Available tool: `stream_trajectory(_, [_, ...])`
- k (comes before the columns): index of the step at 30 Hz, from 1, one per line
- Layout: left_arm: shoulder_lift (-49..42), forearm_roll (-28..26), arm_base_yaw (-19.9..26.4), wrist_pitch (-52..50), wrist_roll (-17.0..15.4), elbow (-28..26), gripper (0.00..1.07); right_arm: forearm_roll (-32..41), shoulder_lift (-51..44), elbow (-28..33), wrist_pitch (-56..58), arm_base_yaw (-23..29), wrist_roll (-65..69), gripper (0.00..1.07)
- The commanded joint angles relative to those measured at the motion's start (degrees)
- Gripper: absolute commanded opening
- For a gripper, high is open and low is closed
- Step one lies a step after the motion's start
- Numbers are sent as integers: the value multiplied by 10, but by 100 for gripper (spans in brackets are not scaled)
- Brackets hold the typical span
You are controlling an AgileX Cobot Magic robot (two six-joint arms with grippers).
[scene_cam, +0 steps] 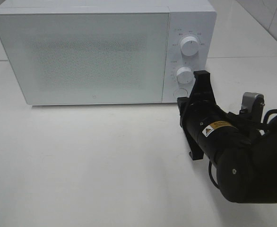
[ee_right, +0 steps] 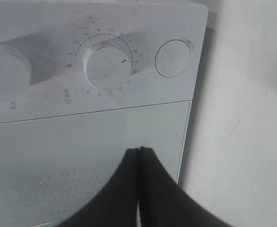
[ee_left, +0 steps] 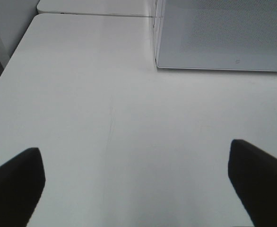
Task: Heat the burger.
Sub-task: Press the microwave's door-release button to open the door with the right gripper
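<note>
The burger is out of view; none of the views shows it. The white microwave (scene_cam: 82, 52) stands at the back of the table with its door closed. My right gripper (scene_cam: 201, 75) is shut with nothing between its fingers, and its tip sits just right of the lower dial (scene_cam: 184, 74). In the right wrist view the shut gripper (ee_right: 139, 150) points at the door's corner, beside the lower dial (ee_right: 106, 64), whose red mark is turned away from zero. My left gripper (ee_left: 137, 184) is open and empty over the bare table, in front of the microwave (ee_left: 223, 33).
An upper dial (scene_cam: 190, 45) and a round door button (scene_cam: 179, 93) sit on the control panel. The white table (scene_cam: 82, 161) stretches in front of the microwave. The right arm's black body (scene_cam: 242, 161) fills the lower right.
</note>
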Motion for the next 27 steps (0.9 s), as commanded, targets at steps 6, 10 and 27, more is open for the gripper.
stream_trajectory(6, [-10,-1,2,-3,2,-1,98,4,33,-45,30,-15,-1,0])
stream_trajectory(10, [-10,-1,2,-3,2,-1,98,-7,43,-62,40,-43,-13,0])
stream_trajectory(27, [-10,-1,2,-3,2,-1,98,-36,80,-109,93,-104,-30,0])
